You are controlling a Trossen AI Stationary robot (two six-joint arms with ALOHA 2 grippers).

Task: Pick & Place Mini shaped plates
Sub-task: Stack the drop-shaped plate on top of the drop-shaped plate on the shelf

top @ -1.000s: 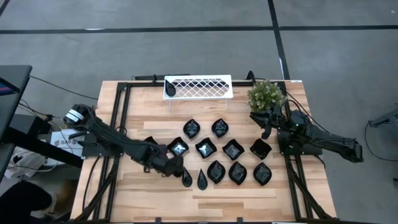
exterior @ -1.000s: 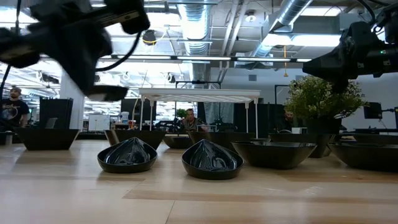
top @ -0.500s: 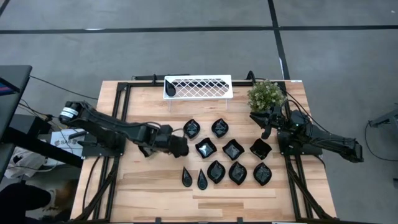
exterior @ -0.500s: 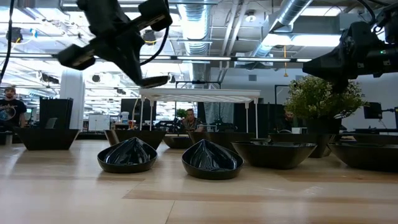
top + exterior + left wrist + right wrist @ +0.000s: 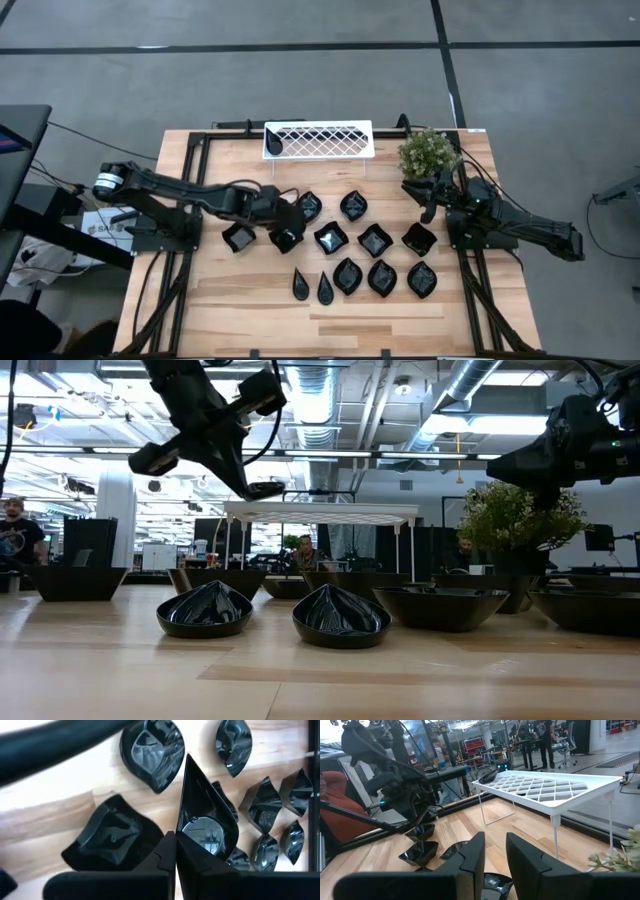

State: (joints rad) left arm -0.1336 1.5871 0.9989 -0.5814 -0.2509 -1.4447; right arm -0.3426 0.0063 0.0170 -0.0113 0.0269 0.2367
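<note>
Looking down from above, you see the left gripper reaching in from the table's left edge toward the middle, raised over the wooden table; its fingers are pinched tight on the rim of a black teardrop plate, which hangs tilted in the air, well off the wood in the low view. Just left of that gripper a square plate lies flat on the boards, and the left wrist view shows it to the left of the held one, beside a leaf-shaped plate. Moving right, you find the remaining mini shaped plates laid out in loose rows: leaf plates at and, square ones in the middle row around and, and along the near row two slim teardrop plates followed by three broader leaf plates ending at. Behind the rows, at the far edge, stands the white lattice tray on its thin legs. Farther right sits the green potted plant at the far corner. The right gripper waits just beside the plant, above the square plate; its fingers stand narrowly parted with nothing between them.
</note>
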